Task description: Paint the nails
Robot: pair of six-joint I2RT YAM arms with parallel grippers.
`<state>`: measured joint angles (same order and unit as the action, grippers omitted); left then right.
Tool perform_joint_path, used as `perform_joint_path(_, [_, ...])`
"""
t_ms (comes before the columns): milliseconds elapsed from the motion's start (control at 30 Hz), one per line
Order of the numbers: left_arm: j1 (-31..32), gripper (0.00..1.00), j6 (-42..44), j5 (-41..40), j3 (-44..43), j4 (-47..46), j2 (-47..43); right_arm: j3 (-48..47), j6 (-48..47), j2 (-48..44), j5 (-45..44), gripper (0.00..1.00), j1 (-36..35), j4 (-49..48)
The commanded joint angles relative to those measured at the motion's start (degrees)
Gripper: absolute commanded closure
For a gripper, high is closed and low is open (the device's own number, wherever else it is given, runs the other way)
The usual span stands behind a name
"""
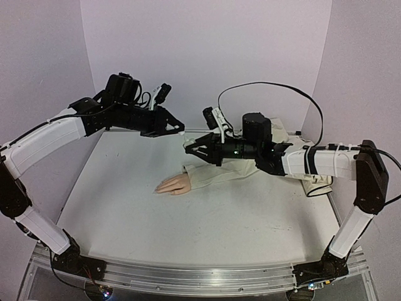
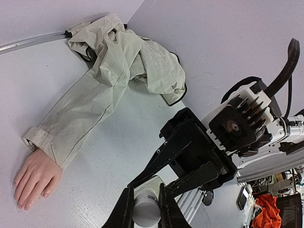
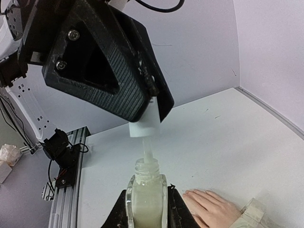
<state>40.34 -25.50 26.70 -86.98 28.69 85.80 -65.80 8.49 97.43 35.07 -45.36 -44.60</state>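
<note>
The peach fake hand point(image 1: 174, 185) lies flat on the table, sticking out of a beige sleeve point(image 1: 219, 170); its nails can be made out in the left wrist view. My left gripper point(image 1: 180, 130) is shut on the white cap point(image 2: 146, 211), whose brush stem point(image 3: 148, 154) dips into the neck of the clear polish bottle point(image 3: 146, 199). My right gripper point(image 1: 188, 148) is shut on that bottle and holds it above the table, just beyond the hand. In the right wrist view the cap point(image 3: 145, 126) hangs just above the bottle, and the hand point(image 3: 211, 209) lies to its right. The left wrist view shows the hand point(image 2: 33, 178), its fingertips pointing down-left.
The beige sleeve point(image 2: 95, 104) runs back to a bunched cloth heap point(image 1: 294, 147) at the far right under the right arm. Lavender walls close in the table at back and sides. An aluminium rail point(image 1: 188, 279) runs along the near edge.
</note>
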Motion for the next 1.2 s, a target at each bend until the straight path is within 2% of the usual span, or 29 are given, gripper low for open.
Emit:
perform_joint_path(0, [-0.2,1.0,0.8,-1.1,-1.3,0.2,-3.1,-0.2,-0.3,-3.3,0.4,1.0,-0.2,-4.9])
perform_joint_path(767, [-0.6,1.0,1.5,-2.8,0.2,0.3,-5.7,2.8,1.0,-6.1,-4.8,1.0,-0.3,-8.7])
perform_joint_path(1033, [-3.5,1.0,0.2,0.7,2.3,0.5,-6.0,9.7,0.8,-13.0,-20.7,1.0,0.7,-9.6])
perform_joint_path(1167, [-5.4,1.0,0.2,3.1,4.4,0.9,-4.7,13.8,-3.2,-19.7,-27.9,1.0,2.2,-6.3])
